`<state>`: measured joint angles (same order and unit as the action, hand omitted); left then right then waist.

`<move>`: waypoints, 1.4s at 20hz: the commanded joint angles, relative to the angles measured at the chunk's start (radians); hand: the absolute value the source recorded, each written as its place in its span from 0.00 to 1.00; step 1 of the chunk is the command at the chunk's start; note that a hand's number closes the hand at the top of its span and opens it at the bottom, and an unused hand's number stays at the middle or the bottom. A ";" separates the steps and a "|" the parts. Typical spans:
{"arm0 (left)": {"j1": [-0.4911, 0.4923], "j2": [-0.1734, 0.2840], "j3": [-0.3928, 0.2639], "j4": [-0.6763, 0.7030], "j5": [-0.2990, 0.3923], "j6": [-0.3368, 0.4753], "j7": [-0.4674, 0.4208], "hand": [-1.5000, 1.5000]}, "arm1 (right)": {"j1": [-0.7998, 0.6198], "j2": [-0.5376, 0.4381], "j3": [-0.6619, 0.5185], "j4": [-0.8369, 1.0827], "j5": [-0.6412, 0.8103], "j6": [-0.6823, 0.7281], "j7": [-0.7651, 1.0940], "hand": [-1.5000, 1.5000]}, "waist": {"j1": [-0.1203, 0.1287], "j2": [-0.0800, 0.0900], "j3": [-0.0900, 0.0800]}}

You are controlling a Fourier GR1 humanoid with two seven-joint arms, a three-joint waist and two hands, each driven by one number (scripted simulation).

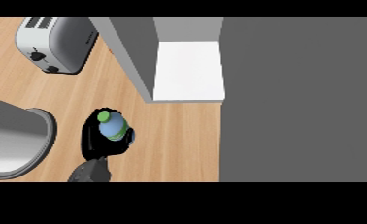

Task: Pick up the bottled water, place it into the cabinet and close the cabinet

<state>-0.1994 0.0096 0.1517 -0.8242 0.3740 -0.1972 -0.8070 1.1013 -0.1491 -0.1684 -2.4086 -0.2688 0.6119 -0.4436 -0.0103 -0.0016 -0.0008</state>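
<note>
A wide dark grey panel (294,102), most likely the open cabinet door, fills the right side of the view from top to bottom. To its left lies the wooden tabletop (175,140), light brown with a visible grain. At the top centre stands the cabinet (136,53), its grey side wall slanting down toward the middle of the view, and inside it a white shelf (190,70) shows, lit and bare of the bottle. At the upper left sits a silver toaster (56,43) with dark knobs on its near face. At the left edge, lower down, the curved base of a rounded metal container comes into view.

In the lower left middle, the left hand (97,138) rises from a grey forearm (90,170) at the bottom edge. Its black fingers (91,121) are curled around the bottled water (113,127), which is seen from above: a pale blue body with a green cap. The bottle is within the hand's grasp over the tabletop, below and left of the cabinet's opening and apart from it. The right hand is out of view.
</note>
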 commanded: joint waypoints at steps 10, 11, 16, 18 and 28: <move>0.098 -0.009 -0.376 -0.511 0.049 0.252 0.253 1.00 | 0.001 0.027 0.005 -0.123 -0.062 -0.016 0.057 0.00 | 0.012 -0.007 0.001; 0.035 -0.010 -0.428 -0.505 0.083 0.325 0.259 1.00 | -0.001 0.025 0.017 -0.122 -0.036 -0.003 0.046 0.00 | 0.000 -0.005 0.001; 0.036 -0.010 -0.567 -0.685 0.038 0.455 0.384 1.00 | -0.063 0.001 -0.027 -0.080 -0.082 -0.024 0.071 0.00 | 0.008 -0.001 0.001; 0.063 -0.010 -0.645 -0.777 -0.003 0.547 0.454 1.00 | -0.072 0.025 0.017 -0.079 -0.052 -0.031 0.080 0.00 | 0.013 -0.003 0.001; -0.291 -0.010 -0.746 -0.718 0.006 0.936 0.606 1.00 | -0.042 -0.006 -0.063 -0.108 -0.130 0.011 0.088 0.00 | -0.016 0.001 0.001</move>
<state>-0.3710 0.0001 -0.5730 -1.5731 0.3763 0.6193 -0.2457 1.0151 -0.1499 -0.1983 -2.3957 -0.2895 0.6133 -0.4007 -0.0163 -0.0014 -0.0001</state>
